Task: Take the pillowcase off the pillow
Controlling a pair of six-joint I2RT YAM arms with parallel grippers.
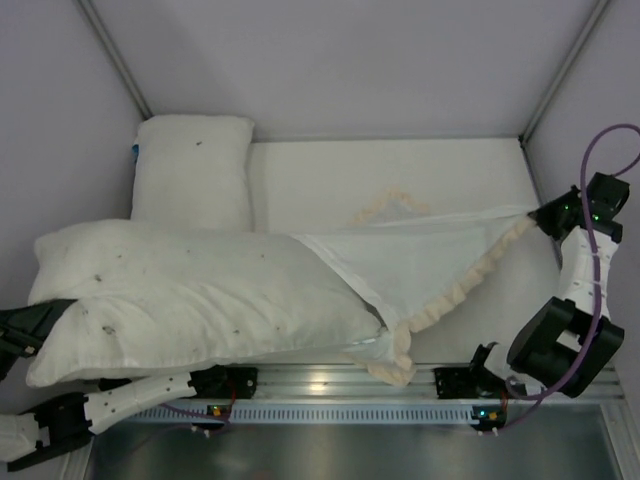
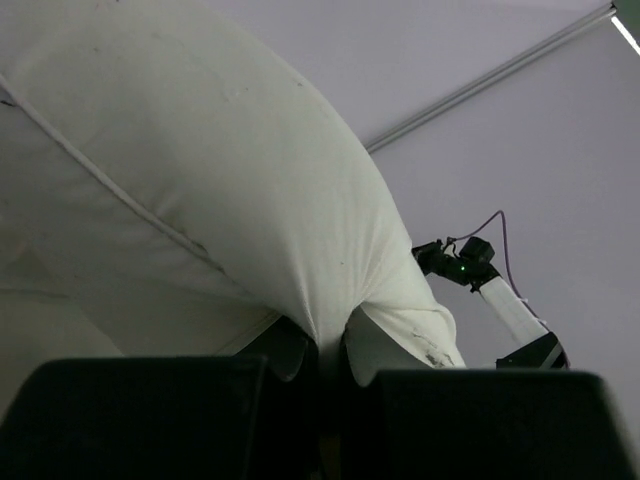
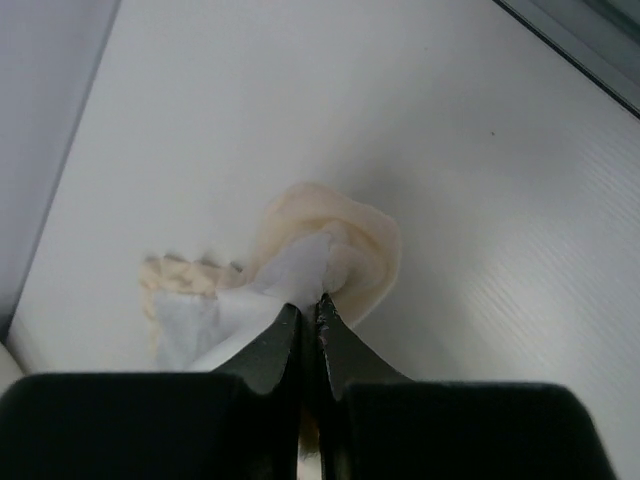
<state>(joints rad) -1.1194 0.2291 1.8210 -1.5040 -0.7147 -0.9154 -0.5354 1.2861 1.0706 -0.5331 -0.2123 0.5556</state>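
Observation:
The pillow [image 1: 190,300], plump, white and dark-specked, hangs from my left gripper, its left end high above the table. Its right end sits inside the mouth of the pillowcase [image 1: 430,265]. Only the case's cream-white face and ruffled trim show, stretched rightward. My left gripper [image 1: 35,325] is at the pillow's left end, in plain view. In the left wrist view it [image 2: 330,350] is shut on a pinch of the pillow's cloth [image 2: 250,200]. My right gripper [image 1: 542,215] is shut on the pillowcase's far right corner. In the right wrist view it [image 3: 310,308] pinches that cloth and trim [image 3: 300,265].
A second white pillow [image 1: 195,170] with one dark speck and a blue tag at its left edge lies at the back left. Grey walls enclose the white table [image 1: 400,165]. A metal rail [image 1: 330,385] runs along the near edge.

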